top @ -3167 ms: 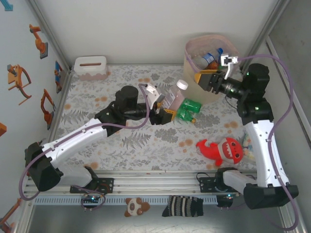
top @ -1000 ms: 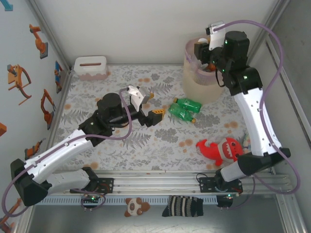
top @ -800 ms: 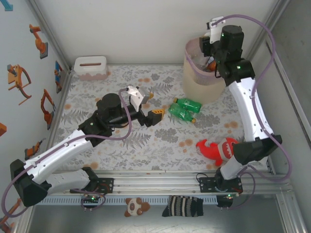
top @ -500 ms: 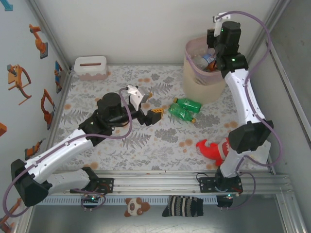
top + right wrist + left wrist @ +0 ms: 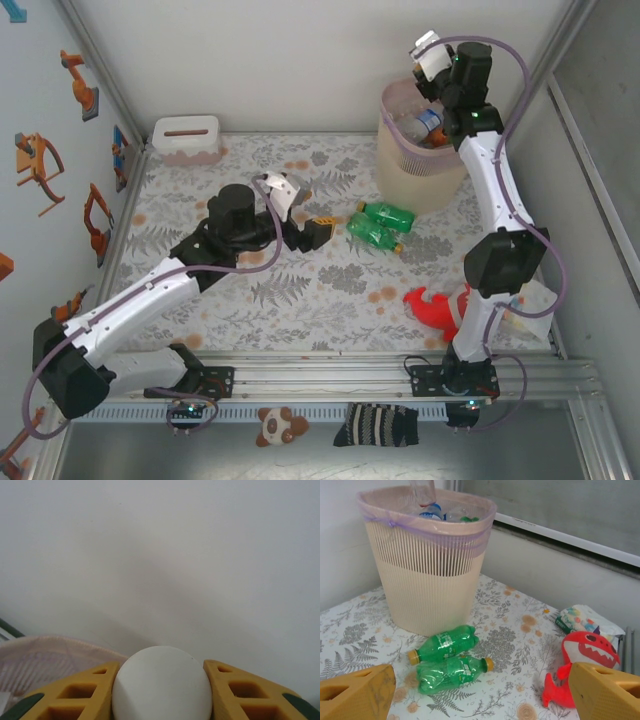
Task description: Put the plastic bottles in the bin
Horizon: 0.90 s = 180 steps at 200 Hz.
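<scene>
Just before the bin (image 5: 420, 175), two green bottles (image 5: 380, 225) lie side by side on the surface (image 5: 300, 300), caps at opposite ends; a red shark toy (image 5: 440, 305) lies farther off; left fingers (image 5: 357, 692) spread, empty; right fingers (image 5: 75, 695) clamp a clear white-capped bottle (image 5: 422, 491) above the bin, seemingly upright, cap uppermost.

A robotics lab test cell: white panel walls (image 5: 280, 70) and aluminium rails (image 5: 320, 362) box in a floral-covered table (image 5: 300, 290), robot arms (image 5: 150, 295) bolted along its near edge
</scene>
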Available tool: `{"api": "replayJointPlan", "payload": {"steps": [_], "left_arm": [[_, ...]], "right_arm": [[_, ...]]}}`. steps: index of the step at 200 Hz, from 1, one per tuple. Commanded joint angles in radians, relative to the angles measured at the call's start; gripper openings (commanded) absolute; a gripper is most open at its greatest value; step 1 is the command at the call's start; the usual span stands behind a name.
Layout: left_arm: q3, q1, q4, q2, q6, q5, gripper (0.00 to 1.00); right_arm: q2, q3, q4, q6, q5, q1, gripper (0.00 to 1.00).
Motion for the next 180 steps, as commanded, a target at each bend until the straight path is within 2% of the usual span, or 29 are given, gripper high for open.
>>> {"api": "replayJointPlan", "payload": {"steps": [1,33,79,91,102,112,123,145,180], "left_arm": [[0.009,0.017,0.028,0.015,-0.026,0.049,0.89],[0.010,0.024,0.040,0.030,-0.038,0.061,0.89],[0.011,0.027,0.050,0.038,-0.052,0.066,0.88],[0.009,0.027,0.048,0.035,-0.053,0.063,0.88],[0.006,0.026,0.048,0.031,-0.054,0.060,0.88],[0.003,0.027,0.050,0.029,-0.057,0.056,0.88],[0.002,0.026,0.052,0.026,-0.059,0.057,0.88],[0.003,0.029,0.059,0.029,-0.065,0.071,0.88],[0.005,0.028,0.063,0.027,-0.072,0.081,0.88]], "right_arm": [[0.006,-0.010,-0.023,-0.233,-0.054,-0.012,0.29],[0.038,-0.018,-0.056,-0.379,-0.013,-0.014,0.29],[0.074,-0.047,-0.075,-0.523,-0.033,-0.016,0.33],[0.079,-0.048,-0.096,-0.541,-0.043,-0.016,0.37],[0.076,-0.054,-0.107,-0.542,-0.051,-0.016,0.44],[0.063,-0.069,-0.102,-0.537,-0.058,-0.016,0.54],[0.038,-0.101,-0.067,-0.522,-0.070,-0.014,0.60],[-0.017,-0.162,-0.007,-0.470,-0.096,-0.016,0.65],[-0.092,-0.199,0.024,-0.349,-0.137,-0.021,0.68]]}}
